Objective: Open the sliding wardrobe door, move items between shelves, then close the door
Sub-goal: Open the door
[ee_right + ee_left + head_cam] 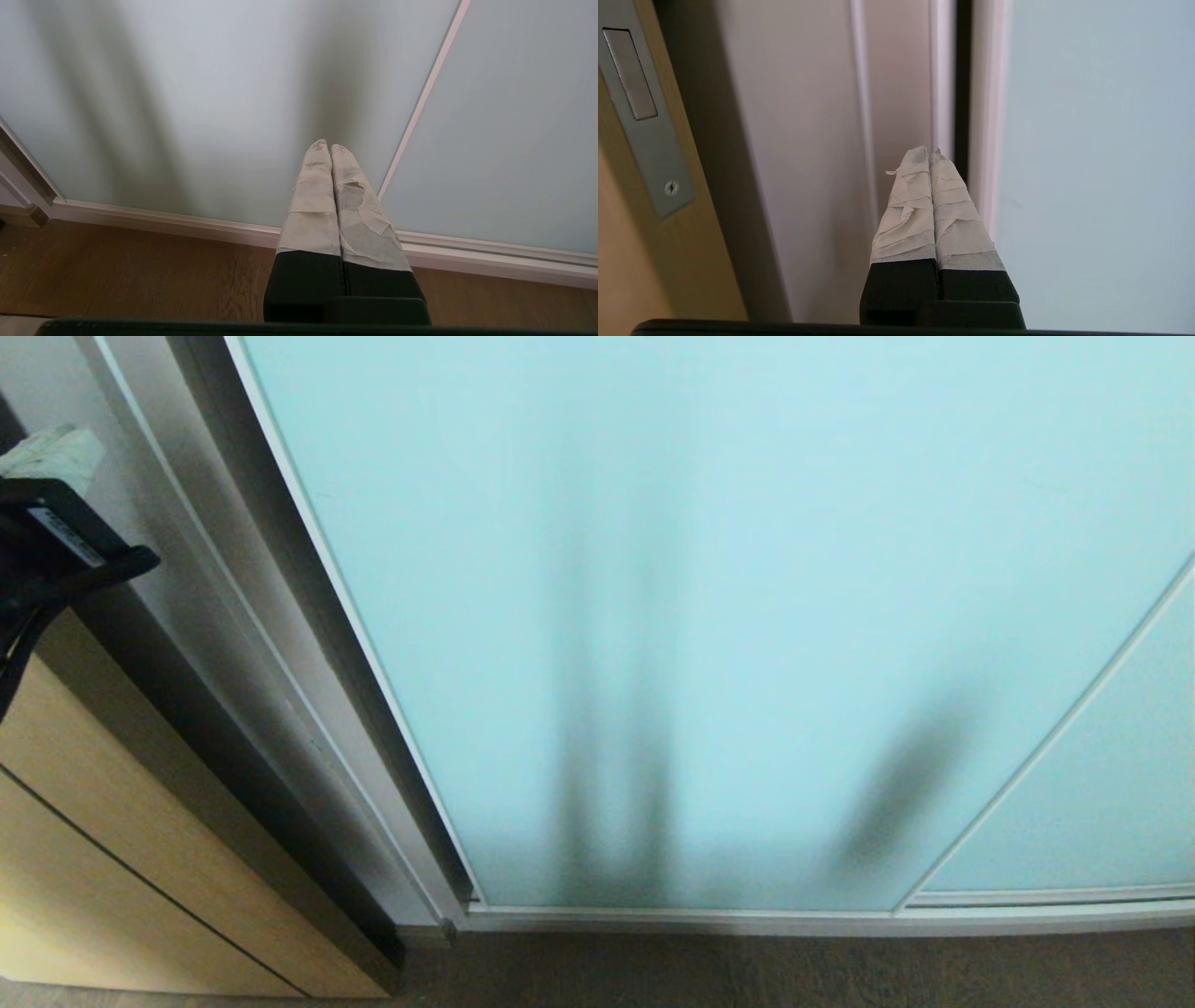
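The sliding wardrobe door is a frosted pale aqua panel in a thin silver frame, and it stands closed across most of the head view. My left gripper is raised at the far left, shut and empty. In the left wrist view its taped tips point at the dark gap beside the door's left frame strip, a little short of it. My right gripper is shut and empty, in front of the door well above the floor. The items and the shelves are hidden behind the door.
A second frosted panel overlaps on the right. A white jamb and a light wooden door with a metal latch plate stand to the left. The bottom track meets the wood floor.
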Motion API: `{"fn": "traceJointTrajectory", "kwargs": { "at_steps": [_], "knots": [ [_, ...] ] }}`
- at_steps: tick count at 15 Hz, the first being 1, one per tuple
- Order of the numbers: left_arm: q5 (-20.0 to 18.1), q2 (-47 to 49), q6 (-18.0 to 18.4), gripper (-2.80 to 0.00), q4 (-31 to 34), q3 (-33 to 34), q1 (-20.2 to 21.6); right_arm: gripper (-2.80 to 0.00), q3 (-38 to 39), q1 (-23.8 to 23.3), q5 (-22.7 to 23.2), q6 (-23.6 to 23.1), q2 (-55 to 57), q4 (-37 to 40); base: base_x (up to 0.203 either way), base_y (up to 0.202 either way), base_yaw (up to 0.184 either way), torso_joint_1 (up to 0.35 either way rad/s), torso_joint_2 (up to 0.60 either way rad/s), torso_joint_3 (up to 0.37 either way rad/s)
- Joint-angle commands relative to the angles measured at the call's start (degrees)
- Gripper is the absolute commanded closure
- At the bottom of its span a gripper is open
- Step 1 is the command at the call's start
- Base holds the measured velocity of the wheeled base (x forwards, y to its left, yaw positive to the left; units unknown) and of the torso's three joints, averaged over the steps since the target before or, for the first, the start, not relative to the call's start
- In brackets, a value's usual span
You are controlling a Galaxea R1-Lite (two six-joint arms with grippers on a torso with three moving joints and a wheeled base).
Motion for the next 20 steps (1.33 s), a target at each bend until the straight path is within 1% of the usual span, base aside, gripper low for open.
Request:
{"fn": "traceJointTrajectory", "kwargs": {
  "at_steps": [1,3,6,7,10,12,17,18,20],
  "knots": [
    [1.00,5.86,0.04,0.00,-2.36,-1.36,0.00,0.00,0.00,0.11,0.09,-0.04,-0.10,-0.08,0.000,0.000,0.000,0.000,0.00,0.000],
    [1.23,7.11,0.12,0.00,-2.73,-2.41,-0.52,0.00,0.00,0.02,0.09,-0.04,-0.10,-0.08,0.000,0.000,0.000,0.000,0.00,0.000],
    [0.77,7.70,0.22,0.00,-1.50,-4.02,-3.70,0.00,0.00,0.02,0.01,-0.04,-0.10,-0.08,0.000,0.000,0.000,0.000,0.00,0.000],
    [0.82,8.44,0.22,0.00,-0.84,-5.19,-4.05,0.00,0.00,0.02,0.09,-0.04,-0.10,-0.08,0.000,0.000,0.000,0.000,0.00,0.000],
    [1.86,12.14,0.08,0.00,0.30,-9.85,-4.14,0.00,0.00,0.10,0.09,-0.04,-0.10,-0.08,0.000,0.000,0.000,0.000,0.00,0.000],
    [3.69,13.56,0.05,0.00,0.41,-12.34,-4.12,0.00,0.00,0.02,0.09,-0.04,-0.10,-0.08,0.000,0.000,0.000,0.000,0.00,0.000],
    [3.66,16.50,0.09,0.00,0.35,-13.53,-4.12,0.00,0.00,0.02,0.05,-0.04,-0.10,-0.08,0.000,0.000,0.000,0.000,0.00,0.000],
    [3.11,17.12,0.14,0.00,0.39,-13.63,-4.16,0.00,0.00,0.02,0.01,-0.04,-0.10,-0.08,0.000,0.000,0.000,0.000,0.00,0.000],
    [3.06,18.67,0.15,0.00,0.42,-14.96,-4.20,0.00,0.00,0.02,0.09,-0.04,-0.10,-0.08,0.000,0.000,0.000,0.000,0.00,0.000]
  ]
}}
